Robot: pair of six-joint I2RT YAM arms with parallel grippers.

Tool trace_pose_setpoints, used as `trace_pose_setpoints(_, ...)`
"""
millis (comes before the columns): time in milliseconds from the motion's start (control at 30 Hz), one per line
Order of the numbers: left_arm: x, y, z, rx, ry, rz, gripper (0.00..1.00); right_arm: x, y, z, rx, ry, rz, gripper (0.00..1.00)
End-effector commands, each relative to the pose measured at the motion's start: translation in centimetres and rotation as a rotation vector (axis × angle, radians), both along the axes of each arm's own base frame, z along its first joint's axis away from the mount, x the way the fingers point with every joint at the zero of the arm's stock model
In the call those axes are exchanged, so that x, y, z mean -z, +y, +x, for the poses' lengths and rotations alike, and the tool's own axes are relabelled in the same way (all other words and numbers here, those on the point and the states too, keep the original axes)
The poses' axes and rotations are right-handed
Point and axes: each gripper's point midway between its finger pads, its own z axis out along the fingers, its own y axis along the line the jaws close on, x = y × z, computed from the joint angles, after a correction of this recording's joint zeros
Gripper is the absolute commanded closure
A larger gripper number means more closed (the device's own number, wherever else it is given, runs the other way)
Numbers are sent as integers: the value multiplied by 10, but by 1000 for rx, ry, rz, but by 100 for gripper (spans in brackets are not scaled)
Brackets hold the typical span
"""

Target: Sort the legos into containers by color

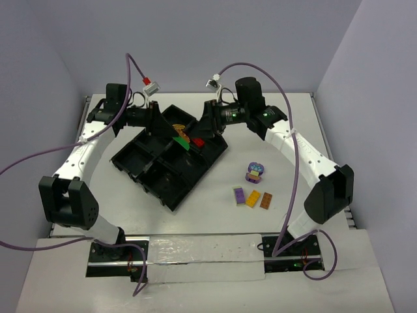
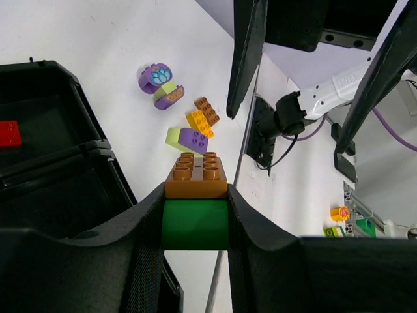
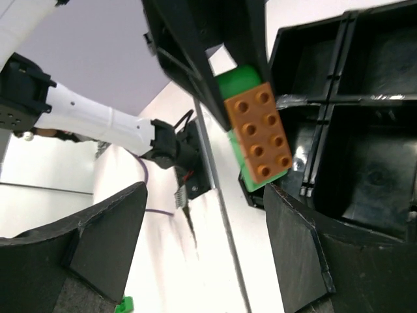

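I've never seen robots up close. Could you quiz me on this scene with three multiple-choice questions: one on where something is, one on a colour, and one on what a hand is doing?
1. Where is the red brick?
A) in a compartment of the black tray
B) on the white table beside a purple brick
C) in the right hand

2. What colour is the brick stacked on the green brick?
A) purple
B) brown
C) red

3. What is the left hand doing?
A) standing open over the table
B) shut on nothing
C) shut on the green brick

Answers:
1 A, the left wrist view shows it lying inside a tray compartment.
2 B, a brown brick sits on the green one.
3 C, it clamps the green brick from both sides.
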Motion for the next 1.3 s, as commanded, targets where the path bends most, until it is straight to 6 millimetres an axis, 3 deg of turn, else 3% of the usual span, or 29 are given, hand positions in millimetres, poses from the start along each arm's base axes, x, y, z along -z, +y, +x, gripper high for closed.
trace_pose_setpoints(0,-19,1,7,-23,-62,-18,100,1,-5,0,47,-24,23,20)
trace_pose_setpoints(67,-23,3,13,-71,-58,-7,100,7,-7,1,83,-11,36,19)
trace_pose_setpoints(133,-30,6,24,-165,-77,-7,100,-12,-9,1,126,-64,124,18)
trace_pose_setpoints(200,-38,13,38,-315,-4,-47,100,-17,-11,-5,148,-28,197,18)
trace_pose_setpoints(267,-28,17,39,-387,68,-96,100,-24,-11,-7,157,-34,239,18)
trace_pose_setpoints(300,-47,19,42,-439,64,-159,100,-26,-11,-7,164,-26,265,19)
trace_pose_setpoints(500,-52,15,36,-445,184,-271,100,-33,-3,5,173,51,359,21)
trace_pose_setpoints(800,-65,18,34,-475,165,-307,100,-16,6,24,205,160,401,19)
trace_pose_setpoints(1000,-59,18,36,-469,178,-274,100,-4,7,31,231,152,370,15)
trace_pose_setpoints(1267,-63,17,32,-450,179,-296,100,5,16,42,211,168,372,18)
